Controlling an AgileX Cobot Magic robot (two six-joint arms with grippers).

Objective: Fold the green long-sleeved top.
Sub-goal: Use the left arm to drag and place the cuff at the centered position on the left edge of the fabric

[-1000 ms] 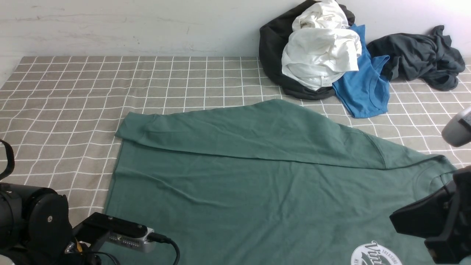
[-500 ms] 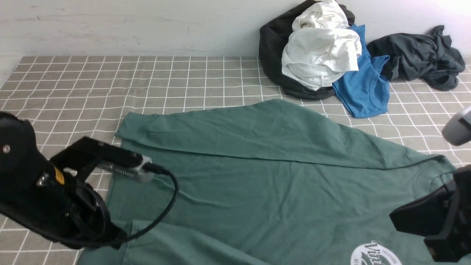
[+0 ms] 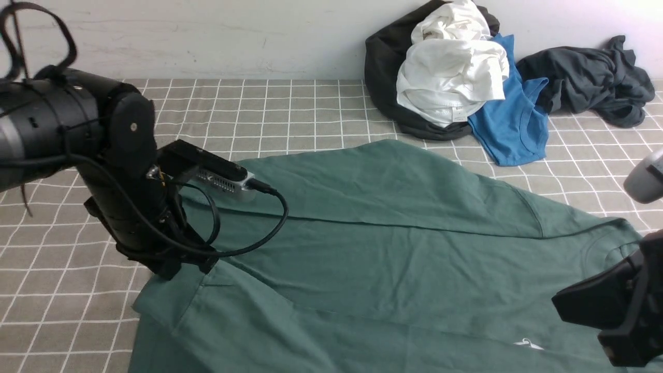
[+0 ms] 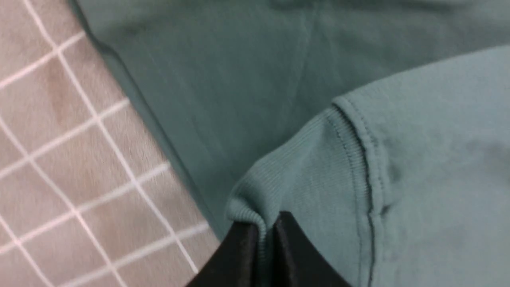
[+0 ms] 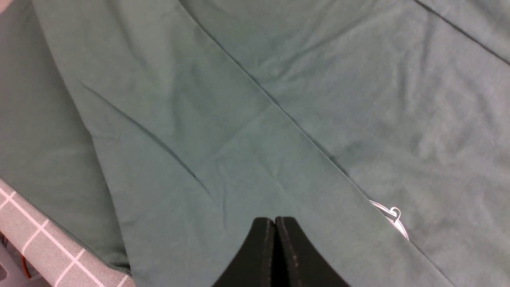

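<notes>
The green long-sleeved top point(image 3: 393, 243) lies spread over the checked cloth, its far sleeve folded across its upper edge. My left gripper point(image 4: 266, 227) is shut on the ribbed cuff point(image 4: 303, 167) of the near sleeve and holds it above the top's left edge; in the front view the gripper point(image 3: 173, 267) shows at the left, under its arm. This sleeve lies drawn over the chest, so only a sliver of the white logo point(image 3: 525, 343) shows. My right gripper point(image 5: 275, 221) is shut on nothing, high over the sleeve next to the logo point(image 5: 392, 217).
A heap of black, white point(image 3: 450, 72) and bright blue point(image 3: 513, 124) garments lies at the back right against the wall, with a charcoal-grey garment point(image 3: 590, 77) beside it. The checked tablecloth point(image 3: 259, 114) reaches the wall; its near edge point(image 5: 36, 239) shows in the right wrist view.
My left arm rose from the near left corner and moved away from me with the cuff in its grip, dragging the near sleeve over the chest and covering most of the logo. The right arm stayed still.
</notes>
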